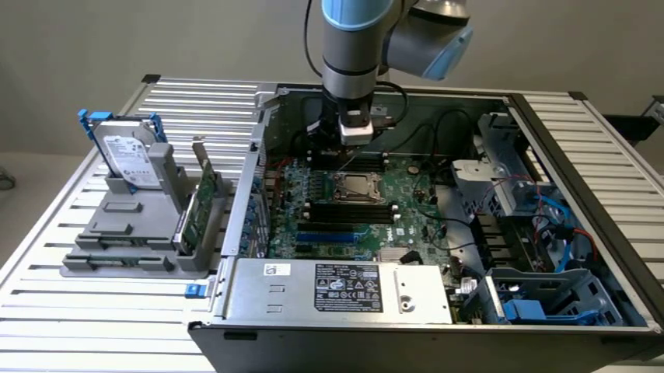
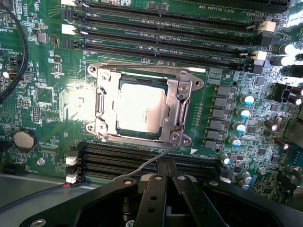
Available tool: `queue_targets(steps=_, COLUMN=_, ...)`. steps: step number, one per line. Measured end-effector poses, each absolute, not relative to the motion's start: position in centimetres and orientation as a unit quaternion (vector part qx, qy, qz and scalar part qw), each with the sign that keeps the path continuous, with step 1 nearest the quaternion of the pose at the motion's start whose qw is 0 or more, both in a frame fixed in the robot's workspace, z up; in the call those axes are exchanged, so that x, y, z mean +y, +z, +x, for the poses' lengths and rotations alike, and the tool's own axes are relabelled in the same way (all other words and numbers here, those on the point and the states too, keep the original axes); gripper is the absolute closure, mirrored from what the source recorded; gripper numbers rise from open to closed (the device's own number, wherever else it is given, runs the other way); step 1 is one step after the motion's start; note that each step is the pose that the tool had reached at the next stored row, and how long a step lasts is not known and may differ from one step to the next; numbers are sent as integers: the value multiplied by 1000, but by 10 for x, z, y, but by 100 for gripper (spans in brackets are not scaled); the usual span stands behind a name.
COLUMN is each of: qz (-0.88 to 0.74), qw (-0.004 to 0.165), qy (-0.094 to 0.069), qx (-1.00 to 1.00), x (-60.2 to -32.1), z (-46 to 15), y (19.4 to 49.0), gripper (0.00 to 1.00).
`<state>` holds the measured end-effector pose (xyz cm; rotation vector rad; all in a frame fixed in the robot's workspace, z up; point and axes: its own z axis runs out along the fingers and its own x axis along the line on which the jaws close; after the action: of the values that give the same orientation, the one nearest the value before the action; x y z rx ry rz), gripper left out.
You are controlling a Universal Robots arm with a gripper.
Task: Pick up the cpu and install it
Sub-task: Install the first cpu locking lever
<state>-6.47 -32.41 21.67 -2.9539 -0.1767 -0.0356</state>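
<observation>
Plainly, the cpu lies flat in its socket on the motherboard, ringed by the socket's metal frame; glare whitens its top. In the exterior view the cpu sits near the middle of the frame, inside the open case.

The gripper hangs above the board, just beside the socket and apart from the cpu. Its two black fingers are pressed together with nothing between them (an empty pinch). A thin wire lever runs from the socket's corner past the fingertips, over the black memory slots.

In the exterior view the gripper points down from the arm at upper centre. At the exterior view's left, outside the case, a hard drive with a blue bracket stands upright in a grey holder, with a green card on edge beside it. A power supply sits at the case's lower centre.
</observation>
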Motion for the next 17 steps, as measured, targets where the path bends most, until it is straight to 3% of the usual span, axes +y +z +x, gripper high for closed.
queue_targets(steps=17, qz=-995, qw=81, qy=-11, qx=-60, x=-324, z=-60, y=211, gripper=89)
